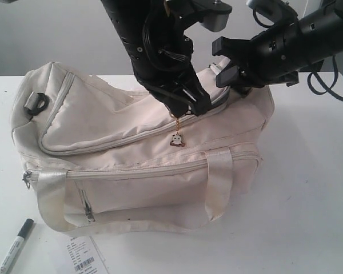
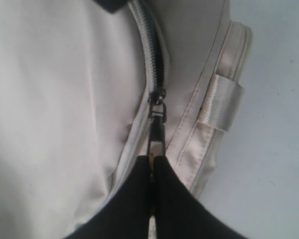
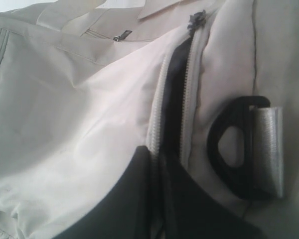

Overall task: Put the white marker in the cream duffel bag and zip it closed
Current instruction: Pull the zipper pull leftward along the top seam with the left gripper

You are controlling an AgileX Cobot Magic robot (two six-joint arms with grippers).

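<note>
The cream duffel bag (image 1: 131, 148) lies on the white table. My left gripper (image 1: 188, 108) (image 2: 154, 158) is shut on the top zipper's pull (image 2: 157, 132), just behind the slider (image 2: 158, 97). A small charm (image 1: 176, 138) dangles under it. The zipper (image 3: 177, 84) stands partly open, showing black lining. My right gripper (image 1: 230, 77) (image 3: 159, 155) is shut on the bag's fabric at the zipper's end, beside a black strap ring (image 3: 234, 149). The white marker (image 1: 14, 245), dark-capped, lies on the table at the front left, outside the bag and far from both grippers.
A white barcode label (image 1: 86, 255) lies flat beside the marker at the front edge. The bag's shiny strap handles (image 1: 217, 188) hang over its front side. A strap loop (image 2: 220, 102) sits at the bag's end. Bare table (image 1: 308, 200) lies to the right.
</note>
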